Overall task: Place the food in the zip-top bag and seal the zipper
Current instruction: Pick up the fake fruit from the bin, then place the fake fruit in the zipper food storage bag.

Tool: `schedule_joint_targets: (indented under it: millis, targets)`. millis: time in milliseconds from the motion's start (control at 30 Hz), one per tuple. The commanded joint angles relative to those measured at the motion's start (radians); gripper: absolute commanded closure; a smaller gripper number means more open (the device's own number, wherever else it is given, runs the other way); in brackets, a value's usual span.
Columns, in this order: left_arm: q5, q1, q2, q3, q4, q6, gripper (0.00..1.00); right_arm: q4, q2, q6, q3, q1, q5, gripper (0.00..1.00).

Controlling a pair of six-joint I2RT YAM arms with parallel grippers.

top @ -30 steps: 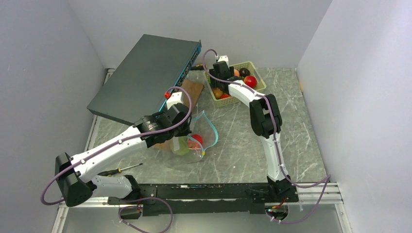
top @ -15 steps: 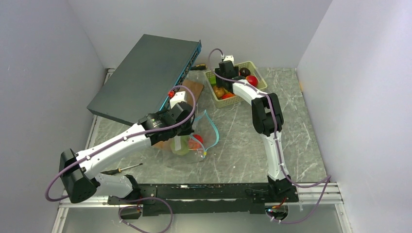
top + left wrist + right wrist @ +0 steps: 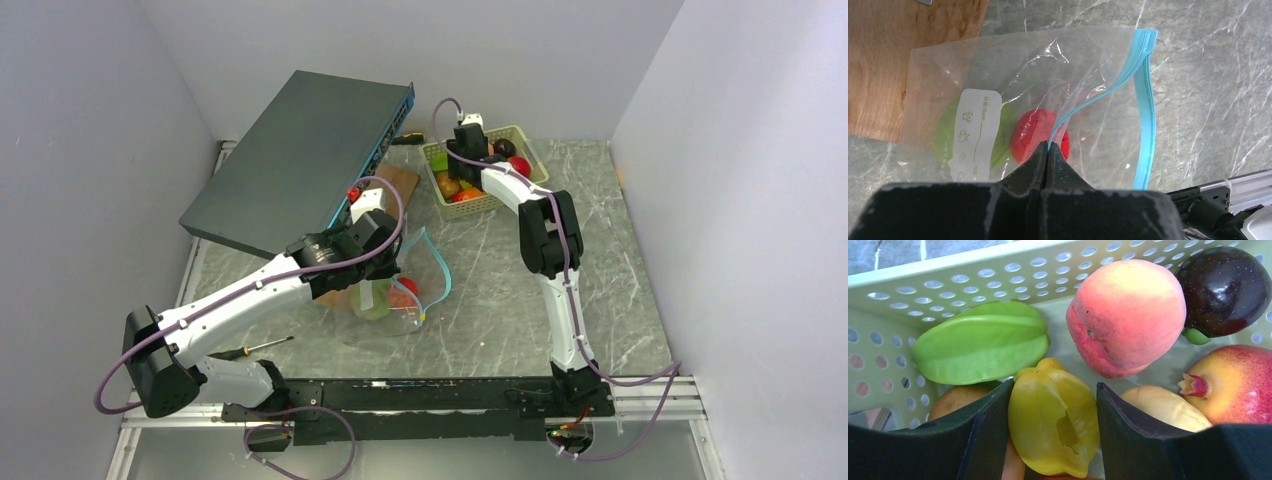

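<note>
Where L claw (image 3: 1048, 150) pinches, zipper (image 3: 1146, 100) gapes.

Left gripper (image 3: 1048, 152) pinching the zipper (image 3: 1146, 100)!
Jaws clamp it tight; red food (image 3: 1030, 135) sits inside the clear zip-top bag (image 3: 1013, 65).

Zip-top bag (image 3: 1088, 60) open — red, green food (image 3: 1033, 135) inside.

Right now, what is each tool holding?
Left tool: closed on the teal-blue zipper strip of the clear plastic bag.
Right tool: around a yellow-green toy fruit; grip unclear.
</note>
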Motion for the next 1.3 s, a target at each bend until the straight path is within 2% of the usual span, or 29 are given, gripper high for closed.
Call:
schedule_joint_targets:
  millis: [0, 233, 300, 500, 600, 733, 867, 967, 1100, 1267]
  targets:
    - [0.007, -0.004, -0.028, 0.01, 0.018, -0.013, 1.0, -0.025, -0.13, 0.002, 0.009, -0.001, -0.029, 0.66]
    - [0.018, -0.003, -0.048, -0.009, 0.046, -0.015, 1.0, 0.049, -0.36, 0.051, -0.144, -0.001, -0.068, 0.78]
    - [0.021, -0.004, -0.056, -0.016, 0.051, -0.018, 1.0, 0.052, -0.426, 0.095, -0.197, 0.001, -0.101, 0.85]
    - [0.02, -0.003, -0.078, -0.029, 0.06, -0.011, 1.0, 0.164, -0.678, 0.236, -0.459, 0.0, -0.226, 0.99]
    - [0.014, -0.003, -0.085, -0.024, 0.063, -0.006, 1.0, 0.356, -0.828, 0.336, -0.645, 0.001, -0.4, 1.0]
    - [0.008, -0.001, -0.101, -0.025, 0.081, -0.012, 1.0, 0.792, -1.039, 0.52, -0.982, 0.005, -0.549, 1.0]
    - [0.018, -0.003, -0.124, -0.049, 0.111, -0.024, 1.0, 0.981, -1.175, 0.65, -1.141, 0.024, -0.616, 1.0]
    - [0.012, -0.002, -0.132, -0.047, 0.111, -0.024, 1.0, 0.932, -1.249, 0.661, -1.186, 0.057, -0.639, 1.0]
    - [0.008, -0.002, -0.14, -0.042, 0.115, -0.018, 1.0, 0.95, -1.325, 0.671, -1.292, 0.143, -0.677, 1.0]
    - [0.015, -0.003, -0.134, -0.018, 0.112, -0.01, 1.0, 0.845, -1.389, 0.575, -1.33, 0.283, -0.667, 1.0]
